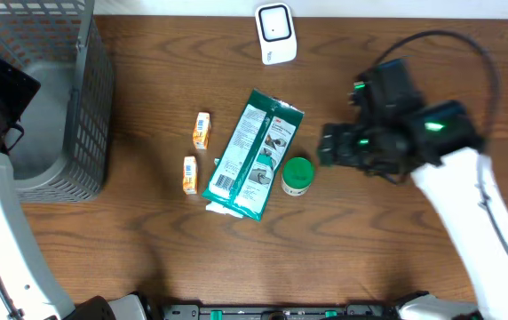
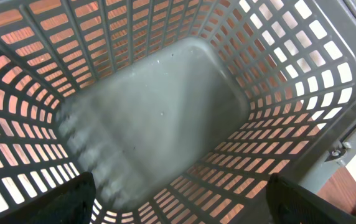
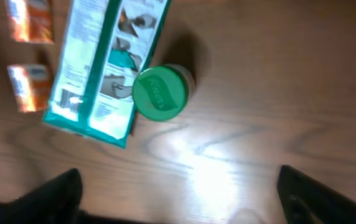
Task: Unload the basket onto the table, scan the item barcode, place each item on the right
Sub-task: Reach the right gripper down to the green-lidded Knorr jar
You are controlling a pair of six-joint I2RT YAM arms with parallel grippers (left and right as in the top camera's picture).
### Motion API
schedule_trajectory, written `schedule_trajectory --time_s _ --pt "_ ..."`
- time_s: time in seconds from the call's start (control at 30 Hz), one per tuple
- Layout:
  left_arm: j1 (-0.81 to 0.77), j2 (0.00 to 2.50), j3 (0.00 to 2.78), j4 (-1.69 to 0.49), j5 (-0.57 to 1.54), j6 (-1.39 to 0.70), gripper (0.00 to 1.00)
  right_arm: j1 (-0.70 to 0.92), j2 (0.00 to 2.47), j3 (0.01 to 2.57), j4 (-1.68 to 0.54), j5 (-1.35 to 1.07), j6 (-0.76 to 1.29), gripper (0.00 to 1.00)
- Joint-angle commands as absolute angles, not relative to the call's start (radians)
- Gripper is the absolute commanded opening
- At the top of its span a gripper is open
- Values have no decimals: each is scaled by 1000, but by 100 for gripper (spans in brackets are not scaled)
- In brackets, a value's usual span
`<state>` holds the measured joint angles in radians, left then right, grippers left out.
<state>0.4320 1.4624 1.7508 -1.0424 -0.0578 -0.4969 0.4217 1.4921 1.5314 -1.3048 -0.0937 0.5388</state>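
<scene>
Green-and-white flat plastic packet [image 1: 252,156], centre frame: long axis upper right to lower left; bare brown wooden tabletop [image 1: 369,258] lies below. Left gripper [image 2: 181,200], over grey slatted plastic basket [image 2: 165,106], and right gripper [image 3: 181,196] both released.

The overhead camera looks straight down from high above the table [image 1: 387,258]. It takes in the whole top, from the mesh basket [image 1: 90,98] at the far left corner to the right edge. The left wrist camera sits close over that basket [image 2: 290,81] and faces down into it, so its walls and floor fill the view. The right wrist camera looks down on the table's middle from nearer than the overhead, turned much the same way and slightly blurred. Both views share the green-lidded jar [image 1: 297,175] [image 3: 159,93], the green-and-white packet [image 1: 252,156] [image 3: 100,68] and two orange cartons [image 1: 202,131] [image 3: 28,87].
</scene>
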Motion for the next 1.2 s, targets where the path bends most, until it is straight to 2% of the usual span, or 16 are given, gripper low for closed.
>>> schedule_trajectory --time_s 0.0,0.13,0.5,0.93,1.17 --pt "435 1464 1754 -1042 -63 -490 88 497 1554 1431 -1234 -61 699 99" --pt "435 1464 1754 -1042 -63 -490 88 552 1636 1340 -1101 -57 717 99" --pt "435 1464 1754 -1042 -63 -490 88 566 1792 1332 -987 -30 748 99" --pt "435 1464 1754 -1042 -63 -490 88 566 1829 1331 -980 -30 747 77" --pt "435 1464 1754 -1042 -63 -490 88 588 1831 1331 -977 -6 748 76"
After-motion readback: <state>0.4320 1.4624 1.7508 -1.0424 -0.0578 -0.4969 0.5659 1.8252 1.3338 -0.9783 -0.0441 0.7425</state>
